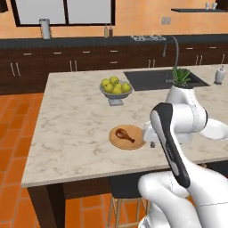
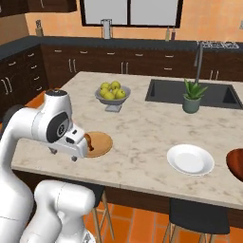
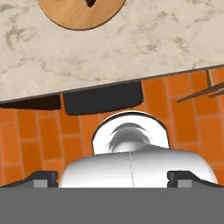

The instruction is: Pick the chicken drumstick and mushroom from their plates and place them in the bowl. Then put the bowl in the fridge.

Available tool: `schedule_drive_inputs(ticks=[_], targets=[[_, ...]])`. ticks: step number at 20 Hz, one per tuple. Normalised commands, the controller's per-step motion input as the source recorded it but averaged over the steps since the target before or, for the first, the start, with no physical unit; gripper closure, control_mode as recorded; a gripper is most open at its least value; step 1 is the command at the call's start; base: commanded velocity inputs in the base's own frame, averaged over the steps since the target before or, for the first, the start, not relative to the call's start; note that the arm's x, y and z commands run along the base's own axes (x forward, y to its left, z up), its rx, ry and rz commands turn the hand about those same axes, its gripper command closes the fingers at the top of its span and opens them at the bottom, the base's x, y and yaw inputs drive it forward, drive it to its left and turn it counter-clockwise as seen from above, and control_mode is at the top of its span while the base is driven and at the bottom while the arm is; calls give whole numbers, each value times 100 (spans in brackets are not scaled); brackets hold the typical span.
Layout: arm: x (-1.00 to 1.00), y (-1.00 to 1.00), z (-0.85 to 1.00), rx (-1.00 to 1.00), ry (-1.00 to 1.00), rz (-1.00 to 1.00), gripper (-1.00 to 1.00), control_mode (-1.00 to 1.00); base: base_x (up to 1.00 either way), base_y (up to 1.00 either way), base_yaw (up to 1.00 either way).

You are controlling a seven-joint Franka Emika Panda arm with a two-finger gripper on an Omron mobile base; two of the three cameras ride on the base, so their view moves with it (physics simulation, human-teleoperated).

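The chicken drumstick (image 1: 124, 135) lies on the wooden plate (image 1: 133, 143) near the island's front edge. The white plate (image 2: 191, 160) sits further right with its face bare, and the reddish-brown bowl (image 2: 236, 164) is cut off by the right edge. My gripper (image 2: 63, 154) hangs just over the counter's front edge, beside the wooden plate (image 2: 102, 142), pointing down towards the floor. In the hand view its fingertips (image 3: 43, 178) stand far apart, open and holding nothing, with the wooden plate (image 3: 74, 15) at the top. The mushroom is hidden or out of view; the fridge is out of view.
A grey pedestal bowl of yellow-green fruit (image 1: 116, 89) stands mid-island. To its right are the sink (image 1: 156, 79), a potted plant (image 2: 191, 97) and a soap dispenser (image 1: 219, 75). A dark stool seat (image 3: 103, 98) sits under the counter edge above the orange tiled floor.
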Motion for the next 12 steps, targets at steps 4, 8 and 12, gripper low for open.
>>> schedule_drive_inputs(ticks=[4,8,12], targets=[[77,2,0,-9,3,12,-100,-100,0,0,0],[86,0,-5,-6,1,35,-100,-100,0,0,0],[54,10,-27,0,2,54,-100,-100,0,0,0]])
